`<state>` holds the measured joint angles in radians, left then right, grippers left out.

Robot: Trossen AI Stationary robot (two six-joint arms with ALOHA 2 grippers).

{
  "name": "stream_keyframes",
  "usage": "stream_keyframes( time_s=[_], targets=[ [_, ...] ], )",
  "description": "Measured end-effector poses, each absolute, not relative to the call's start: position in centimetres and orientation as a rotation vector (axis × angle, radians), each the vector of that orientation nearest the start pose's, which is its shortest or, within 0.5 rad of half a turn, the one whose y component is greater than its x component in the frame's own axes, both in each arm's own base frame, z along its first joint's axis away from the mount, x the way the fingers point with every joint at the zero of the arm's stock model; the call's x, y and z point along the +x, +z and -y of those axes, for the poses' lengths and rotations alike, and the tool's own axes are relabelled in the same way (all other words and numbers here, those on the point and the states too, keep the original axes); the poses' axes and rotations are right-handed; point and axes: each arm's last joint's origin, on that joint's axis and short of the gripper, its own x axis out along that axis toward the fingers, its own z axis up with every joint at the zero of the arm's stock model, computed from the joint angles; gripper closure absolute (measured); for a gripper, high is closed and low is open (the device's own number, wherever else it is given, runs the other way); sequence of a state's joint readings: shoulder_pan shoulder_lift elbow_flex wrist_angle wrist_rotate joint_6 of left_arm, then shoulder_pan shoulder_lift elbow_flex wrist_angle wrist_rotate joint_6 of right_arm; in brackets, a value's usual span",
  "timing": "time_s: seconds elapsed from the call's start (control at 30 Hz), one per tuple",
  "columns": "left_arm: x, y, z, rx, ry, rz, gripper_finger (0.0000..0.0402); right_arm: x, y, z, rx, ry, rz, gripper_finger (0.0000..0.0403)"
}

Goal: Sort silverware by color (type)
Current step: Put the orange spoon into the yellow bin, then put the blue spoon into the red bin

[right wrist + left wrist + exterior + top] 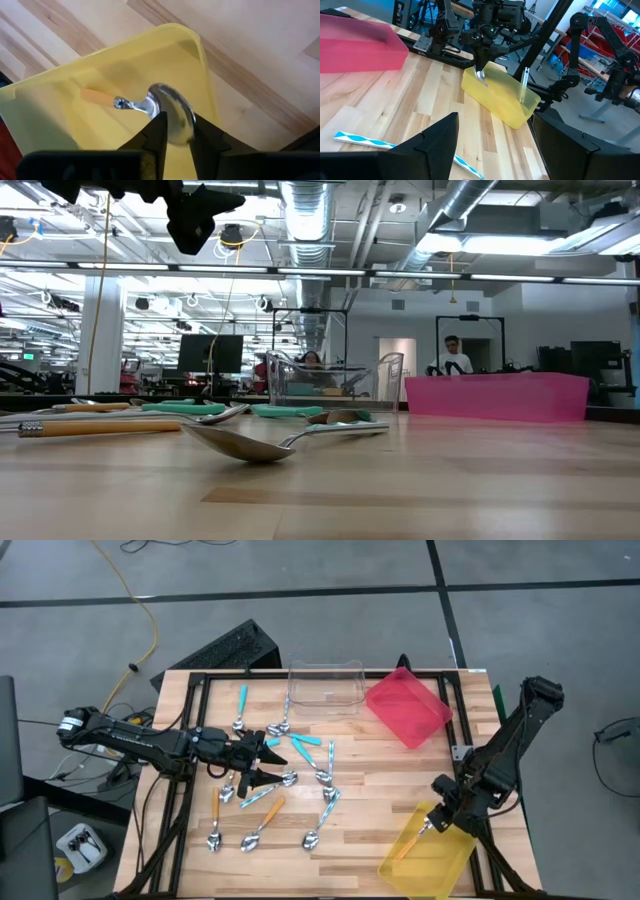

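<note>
Several spoons with orange, teal or light blue handles lie flat on the wood around the table's middle [290, 780]. In the low view one lies close, bowl up [250, 442]. My left gripper [272, 762] hovers open over this cluster and touches none of them; it shows at the top of the low view [205, 215]. In the left wrist view its fingers stand wide apart [495, 135]. My right gripper [432, 824] is at the table's right near corner, over the yellow tray [430, 852], shut on an orange-handled spoon [150, 105]. My right gripper pinches the orange-handled spoon by its metal bowl [175, 117] between the two fingers, coming from above. The orange handle [97, 96] slants down away from the fingers into the yellow tray. I cannot tell whether the handle's end touches the tray's floor.
A clear tray [325, 687] and a red tray [407, 706] sit at the table's far edge, the red one turned askew. A black metal frame [200, 680] runs around the tabletop. People stand in the room beyond the table [452, 358].
</note>
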<state>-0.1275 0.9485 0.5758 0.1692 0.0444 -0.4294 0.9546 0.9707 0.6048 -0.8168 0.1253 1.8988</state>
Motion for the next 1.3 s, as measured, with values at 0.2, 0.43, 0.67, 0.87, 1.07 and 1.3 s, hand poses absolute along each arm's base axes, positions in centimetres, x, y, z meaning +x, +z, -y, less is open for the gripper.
stream_keyframes(
  time_s=[0.2, 0.43, 0.67, 0.87, 1.07, 1.3],
  targets=[
    [20.9, 26.5, 2.8, -0.418, -0.125, -0.237, 0.0161, 9.4, 20.1, -12.7, 1.017, -0.433, -1.237, 0.0252],
    [20.9, 26.5, 2.8, -0.418, -0.125, -0.237, 0.0161, 9.5, 20.2, -12.8, 1.009, -0.404, -1.233, 0.0237],
    [20.9, 26.5, 2.8, -0.418, -0.129, -0.243, 0.0161, 11.1, 21.0, -13.2, 1.095, -0.228, -1.227, 0.0243],
    [20.5, 25.5, 2.8, -0.381, -0.094, -0.397, 0.0161, 13.3, 22.3, -13.3, 1.084, -0.009, -1.069, 0.0247],
    [19.7, 26.9, 1.6, -0.345, 0.161, -0.621, 0.0166, 15.6, 23.3, -11.9, 1.027, 0.066, -0.862, 0.0253],
    [20.0, 26.8, -1.5, -0.401, 0.322, -0.786, 0.0168, 17.6, 24.1, -9.9, 0.847, 0.111, -0.697, 0.0259]
  ],
)
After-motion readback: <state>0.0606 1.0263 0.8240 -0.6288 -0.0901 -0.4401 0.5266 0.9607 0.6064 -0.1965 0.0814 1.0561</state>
